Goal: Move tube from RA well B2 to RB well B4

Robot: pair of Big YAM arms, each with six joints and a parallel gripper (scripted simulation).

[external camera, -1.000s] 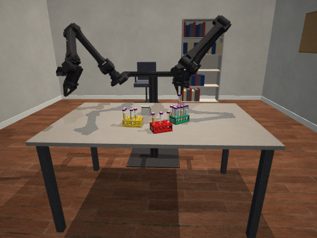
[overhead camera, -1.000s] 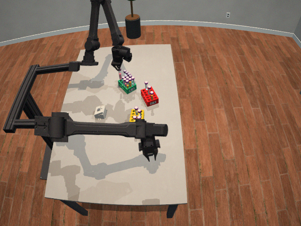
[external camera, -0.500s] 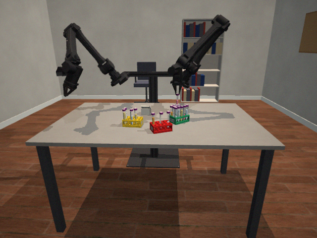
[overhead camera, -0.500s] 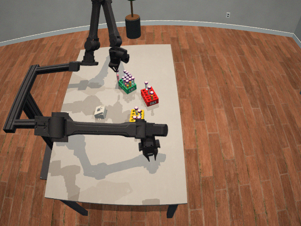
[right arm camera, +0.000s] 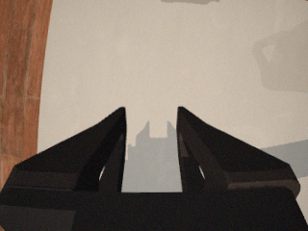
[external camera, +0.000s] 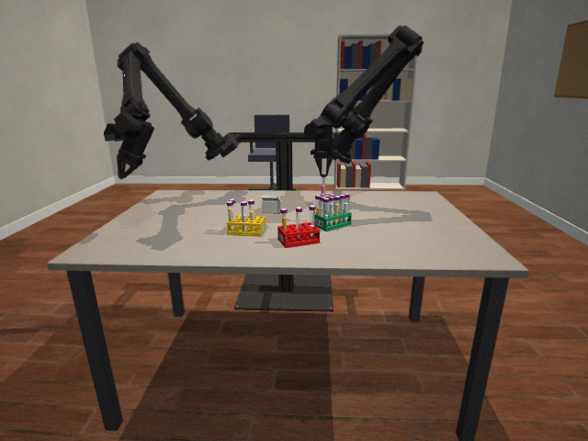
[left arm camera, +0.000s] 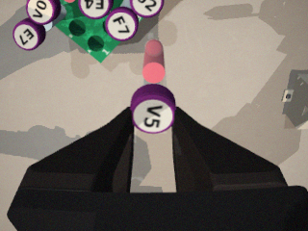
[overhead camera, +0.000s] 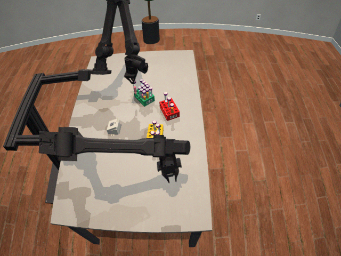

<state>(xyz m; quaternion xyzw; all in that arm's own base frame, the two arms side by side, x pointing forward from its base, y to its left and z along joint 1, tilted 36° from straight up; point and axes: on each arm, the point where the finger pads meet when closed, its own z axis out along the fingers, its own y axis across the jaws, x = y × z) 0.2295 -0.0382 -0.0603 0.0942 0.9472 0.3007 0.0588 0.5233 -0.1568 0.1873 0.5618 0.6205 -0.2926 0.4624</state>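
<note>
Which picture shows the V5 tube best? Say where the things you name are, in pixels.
The left wrist view: the V5 tube's (overhead camera: 135,89) (external camera: 323,184) (left arm camera: 153,113) purple cap and letters look big there. The top and exterior views show it small, with pink inside. The right wrist view doesn't show it.

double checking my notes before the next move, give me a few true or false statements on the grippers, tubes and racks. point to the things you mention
1. The left gripper (overhead camera: 131,81) (external camera: 323,175) (left arm camera: 153,116) holds the tube capped V5 (external camera: 323,184) (left arm camera: 153,114). True.
2. The right gripper (overhead camera: 172,182) (external camera: 122,176) (right arm camera: 151,116) is shut on a tube. False: nothing is between its fingers.
3. The yellow rack (overhead camera: 149,129) (external camera: 245,232) holds more tubes than the green rack (overhead camera: 144,102) (external camera: 333,226). False: the green one holds more.
4. The red rack (overhead camera: 169,113) (external camera: 299,241) holds three tubes. True.
</note>
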